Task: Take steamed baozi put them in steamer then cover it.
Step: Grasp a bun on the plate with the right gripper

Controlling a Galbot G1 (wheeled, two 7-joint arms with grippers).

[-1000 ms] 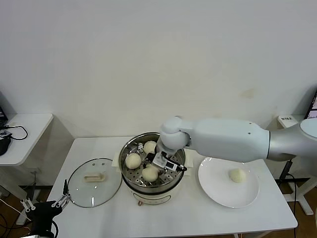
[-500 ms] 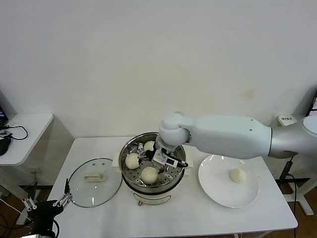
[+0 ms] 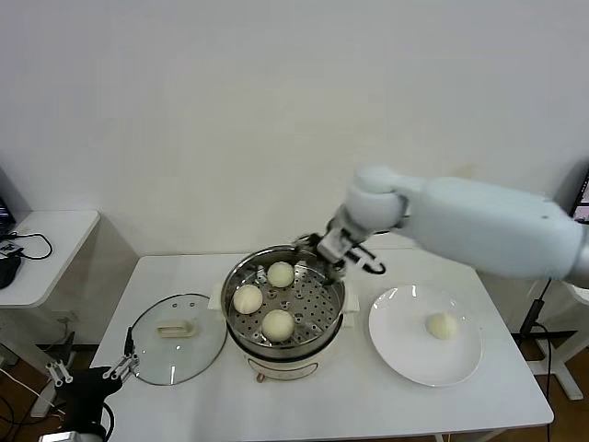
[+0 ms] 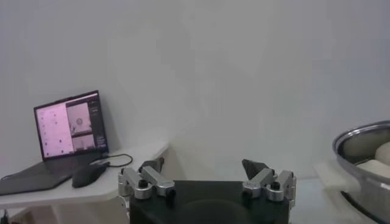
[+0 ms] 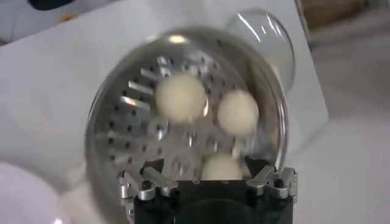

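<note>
The steel steamer stands mid-table on its white pot base and holds three baozi: one at the back, one at the left, one at the front. A fourth baozi lies on the white plate to the right. My right gripper hovers open and empty above the steamer's far right rim. Its wrist view looks down past the gripper on the steamer and the three baozi. The glass cover lies flat on the table left of the steamer. My left gripper is parked high at the front left, open and empty.
A side table at the far left holds a laptop and a mouse. The steamer's rim shows at the edge of the left wrist view. A white wall stands close behind the table.
My right gripper has lifted out of the steamer and drawn back to the far right rim. The front baozi now lies free on the perforated floor. The left arm has barely moved.
</note>
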